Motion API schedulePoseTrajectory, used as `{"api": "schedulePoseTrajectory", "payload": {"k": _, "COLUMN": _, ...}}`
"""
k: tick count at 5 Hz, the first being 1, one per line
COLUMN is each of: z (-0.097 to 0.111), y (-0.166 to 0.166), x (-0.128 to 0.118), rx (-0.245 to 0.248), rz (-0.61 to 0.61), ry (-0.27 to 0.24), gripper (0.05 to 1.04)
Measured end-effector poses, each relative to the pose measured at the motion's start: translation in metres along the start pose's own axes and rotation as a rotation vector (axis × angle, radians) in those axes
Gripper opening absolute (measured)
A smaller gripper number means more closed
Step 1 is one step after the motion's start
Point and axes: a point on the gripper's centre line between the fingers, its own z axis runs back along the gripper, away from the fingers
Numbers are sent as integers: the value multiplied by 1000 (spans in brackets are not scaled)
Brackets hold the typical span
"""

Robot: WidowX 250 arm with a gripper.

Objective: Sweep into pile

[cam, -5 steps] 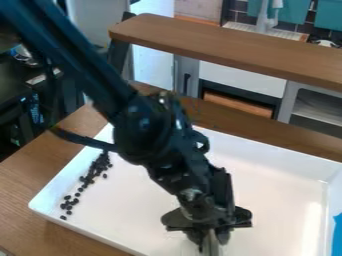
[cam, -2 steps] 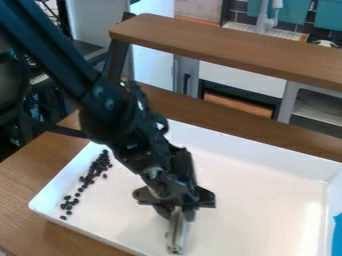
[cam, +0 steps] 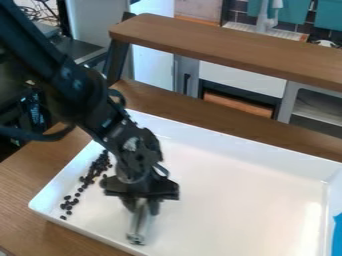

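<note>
Camera view: gripper (cam: 141, 206) has shifted across the tray (cam: 234, 192) toward the beans (cam: 91, 175), tool moving with it. Beans look unchanged: still a loose strip along the tray's left side in view, thicker at the far end, scattered at the near end. Gripper is clamped on the tool (cam: 139, 225), which slants down near the beans, bare tray between. Reads as approach, no sweep gain yet; strip still needs gathering.
</note>
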Motion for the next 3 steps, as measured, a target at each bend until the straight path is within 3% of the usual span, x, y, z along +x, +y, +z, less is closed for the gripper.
{"api": "schedulePoseTrajectory", "payload": {"k": 1, "z": 0, "y": 23, "x": 9, "rx": 41, "rz": -9, "ry": 18, "gripper": 381}}
{"api": "schedulePoseTrajectory", "payload": {"k": 3, "z": -6, "y": 61, "x": 38, "rx": 129, "rz": 10, "ry": -63, "gripper": 381}}
